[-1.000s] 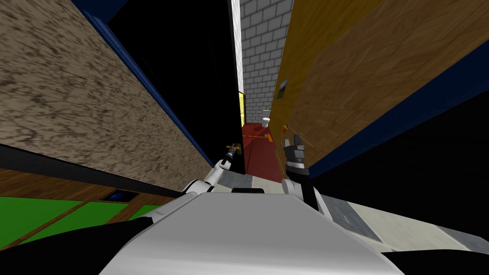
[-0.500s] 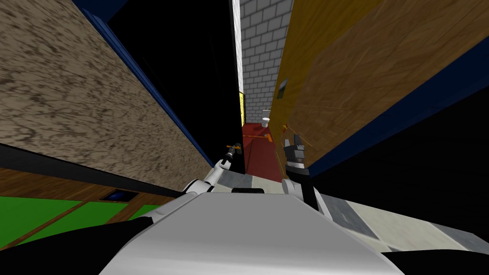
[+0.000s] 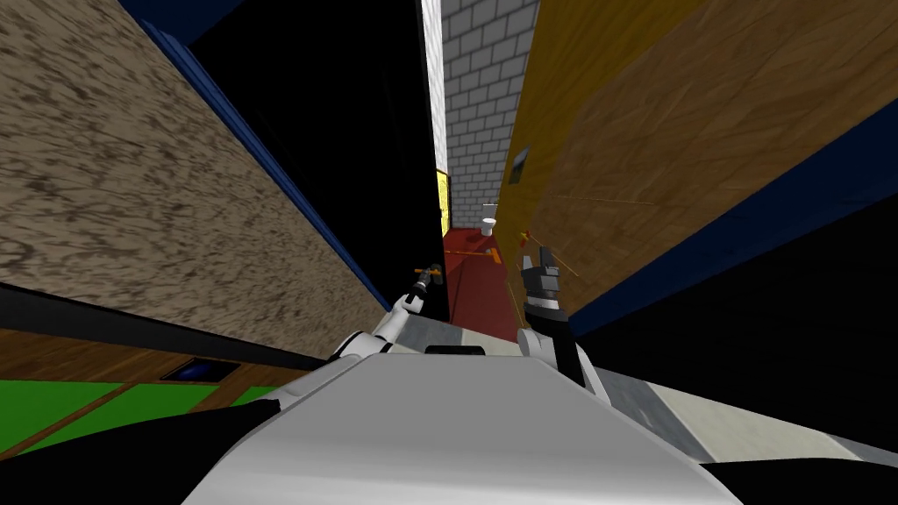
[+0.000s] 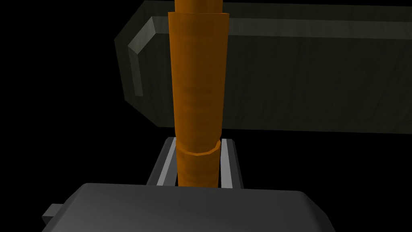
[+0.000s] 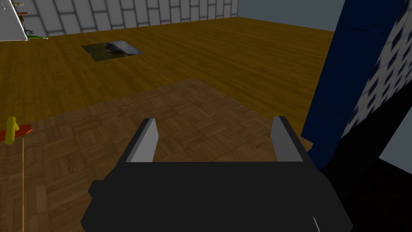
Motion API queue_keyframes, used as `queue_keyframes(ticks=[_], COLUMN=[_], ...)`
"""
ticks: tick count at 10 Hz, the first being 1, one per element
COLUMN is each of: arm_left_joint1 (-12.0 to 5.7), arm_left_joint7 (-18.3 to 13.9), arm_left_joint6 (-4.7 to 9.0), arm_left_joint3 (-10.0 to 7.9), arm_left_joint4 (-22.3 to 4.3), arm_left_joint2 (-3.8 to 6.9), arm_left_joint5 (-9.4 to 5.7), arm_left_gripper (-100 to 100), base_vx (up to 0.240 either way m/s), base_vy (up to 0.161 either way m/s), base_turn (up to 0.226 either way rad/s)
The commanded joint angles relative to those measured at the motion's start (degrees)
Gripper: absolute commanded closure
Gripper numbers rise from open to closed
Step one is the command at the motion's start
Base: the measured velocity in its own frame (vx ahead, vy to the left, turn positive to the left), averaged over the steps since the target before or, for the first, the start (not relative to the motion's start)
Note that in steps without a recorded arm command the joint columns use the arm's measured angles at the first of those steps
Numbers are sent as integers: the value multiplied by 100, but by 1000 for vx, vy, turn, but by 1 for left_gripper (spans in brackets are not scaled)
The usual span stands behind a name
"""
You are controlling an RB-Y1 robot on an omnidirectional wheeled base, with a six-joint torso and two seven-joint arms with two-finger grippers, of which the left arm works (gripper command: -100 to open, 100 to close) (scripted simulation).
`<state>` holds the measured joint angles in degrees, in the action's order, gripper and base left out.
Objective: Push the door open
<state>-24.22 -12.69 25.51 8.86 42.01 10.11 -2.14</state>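
Note:
An orange bar handle (image 4: 198,80) stands on a dark plate (image 4: 301,80) of the very dark door. My left gripper (image 4: 199,141) is shut on this handle, its fingers (image 4: 165,167) pressing both sides. In the head view the left gripper (image 3: 427,279) is at the orange handle (image 3: 430,267), by the door's edge beside a narrow gap. My right gripper (image 3: 537,257) is raised on the other side of the gap, close to a brown parquet panel (image 3: 684,149). In its wrist view the right gripper (image 5: 215,121) is open, with nothing between its fingers, facing that panel (image 5: 193,108).
Through the gap lie a red floor (image 3: 473,289), a white toilet (image 3: 488,219) and a grey brick wall (image 3: 482,88). The parquet panel carries a red and yellow handle (image 5: 12,131). A blue frame (image 5: 326,100) borders it. A mottled beige wall (image 3: 131,175) runs on the left.
The whole head view has shifted slightly, so my body has moved a little. The left gripper has closed on the orange handle. Both arms keep their places.

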Motion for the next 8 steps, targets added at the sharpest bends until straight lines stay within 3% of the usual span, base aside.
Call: queue_keyframes(ticks=[1,3,4,5,6,8], arm_left_joint1=[-89,-86,-86,-86,-79,-74], arm_left_joint7=[42,69,69,69,130,181], arm_left_joint6=[62,64,64,64,69,73], arm_left_joint3=[-144,-208,-208,-208,-356,-477], arm_left_joint4=[-58,-74,-161,-74,-110,-141], arm_left_joint2=[55,69,69,69,104,132], arm_left_joint5=[-36,-51,-51,-51,-87,-116], arm_left_gripper=[100,100,100,100,100,100], base_vx=[184,165,60,5,131,184], base_vy=[-120,-93,-10,8,-90,-157], base_turn=[44,48,-15,-14,57,107])
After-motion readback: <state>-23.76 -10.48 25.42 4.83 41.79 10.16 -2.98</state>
